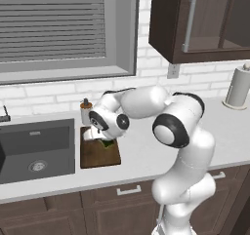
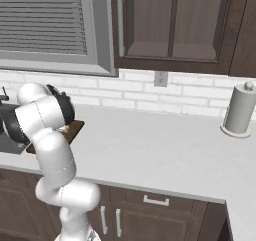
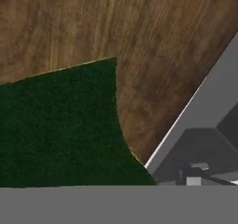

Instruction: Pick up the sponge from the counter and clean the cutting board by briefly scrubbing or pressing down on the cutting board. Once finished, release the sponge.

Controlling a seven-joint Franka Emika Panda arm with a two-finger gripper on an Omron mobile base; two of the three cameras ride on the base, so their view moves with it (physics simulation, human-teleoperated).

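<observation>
I can't tell how my gripper [image 1: 101, 140] fingers stand. Right under them, the dark green block of sponge [image 3: 60, 125] lies flat on the dark brown wooden cutting board [image 3: 139, 42], on the light grey-white counter [image 1: 146, 151], dark grey sink basin [image 1: 36, 148] alongside.

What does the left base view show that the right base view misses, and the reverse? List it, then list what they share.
Left base view: the sponge on the cutting board under the hand, the sink's drain, a small jar behind the board. Right base view: the counter turning toward the camera at far right. Both: cutting board, counter, paper towel roll, wall outlet, window blinds.
</observation>
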